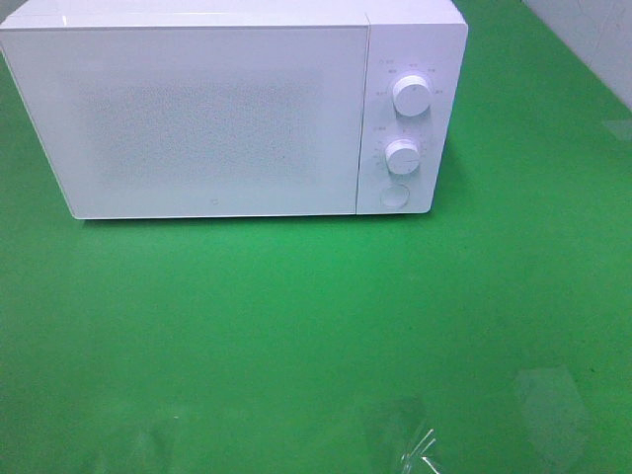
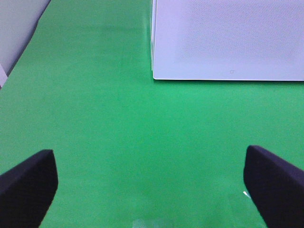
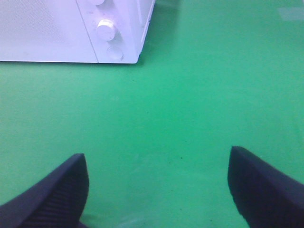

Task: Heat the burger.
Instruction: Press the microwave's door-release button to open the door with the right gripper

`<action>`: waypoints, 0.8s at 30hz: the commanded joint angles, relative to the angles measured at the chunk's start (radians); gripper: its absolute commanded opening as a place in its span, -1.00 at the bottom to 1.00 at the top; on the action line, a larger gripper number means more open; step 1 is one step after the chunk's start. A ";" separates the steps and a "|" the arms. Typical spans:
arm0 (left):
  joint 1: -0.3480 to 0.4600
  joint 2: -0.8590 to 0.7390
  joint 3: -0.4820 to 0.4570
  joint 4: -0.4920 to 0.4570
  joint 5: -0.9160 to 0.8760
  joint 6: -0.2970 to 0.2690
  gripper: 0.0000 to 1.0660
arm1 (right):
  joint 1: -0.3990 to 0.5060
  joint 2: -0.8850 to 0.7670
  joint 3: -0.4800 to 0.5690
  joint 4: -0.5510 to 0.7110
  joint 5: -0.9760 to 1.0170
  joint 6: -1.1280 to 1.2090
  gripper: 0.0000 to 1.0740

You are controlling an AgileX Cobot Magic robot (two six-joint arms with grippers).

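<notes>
The burger is out of view in every frame. A white microwave stands at the back of the green table with its door shut; it also shows as the white microwave and the white microwave. Two knobs and a round button sit on its right panel. My left gripper is open over bare green cloth, well short of the microwave's left front corner. My right gripper is open too, with nothing between its fingers, in front of the control panel. Neither arm shows in the exterior high view.
The green cloth covers the whole table. Clear tape patches glint near the front edge. A pale wall borders the table at the back right, and a grey edge runs along the left side.
</notes>
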 commanded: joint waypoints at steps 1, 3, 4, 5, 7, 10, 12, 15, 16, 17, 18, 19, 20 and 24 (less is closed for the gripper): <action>0.003 -0.010 0.003 -0.005 -0.001 -0.003 0.86 | -0.053 -0.089 0.040 -0.007 0.009 -0.040 0.42; 0.003 -0.010 0.003 -0.005 -0.001 -0.003 0.86 | -0.061 -0.127 0.065 -0.002 -0.013 -0.043 0.42; 0.003 -0.010 0.003 -0.005 -0.001 -0.003 0.86 | -0.061 -0.127 0.065 -0.002 -0.013 -0.043 0.42; 0.003 -0.010 0.003 -0.005 -0.001 -0.003 0.86 | -0.060 -0.142 0.064 0.000 -0.013 -0.043 0.42; 0.003 -0.010 0.003 -0.005 -0.001 -0.003 0.86 | -0.060 -0.139 0.064 0.000 -0.013 -0.046 0.42; 0.003 -0.009 0.003 -0.007 -0.001 -0.003 0.86 | -0.060 -0.139 0.064 0.001 -0.013 -0.046 0.42; 0.003 -0.009 0.003 -0.006 -0.001 -0.003 0.86 | -0.060 -0.139 0.064 0.001 -0.013 -0.046 0.42; 0.003 -0.009 0.003 -0.006 -0.001 -0.003 0.86 | -0.060 -0.139 0.064 0.001 -0.013 -0.046 0.42; 0.003 -0.009 0.003 -0.006 -0.001 -0.003 0.86 | -0.060 -0.139 0.064 0.001 -0.013 -0.046 0.42; 0.003 -0.009 0.003 -0.006 -0.001 -0.003 0.86 | -0.060 -0.139 0.064 0.001 -0.013 -0.046 0.42; 0.003 -0.009 0.003 -0.006 -0.001 -0.003 0.86 | -0.060 -0.139 0.064 0.001 -0.013 -0.046 0.42; 0.003 -0.009 0.003 -0.006 -0.001 -0.003 0.86 | -0.060 -0.139 0.064 0.001 -0.013 -0.046 0.42; 0.003 -0.009 0.003 -0.006 -0.001 -0.003 0.86 | -0.060 -0.139 0.064 0.001 -0.013 -0.046 0.42; 0.003 -0.009 0.003 -0.006 -0.001 -0.003 0.86 | -0.060 -0.134 0.043 0.001 -0.015 -0.042 0.42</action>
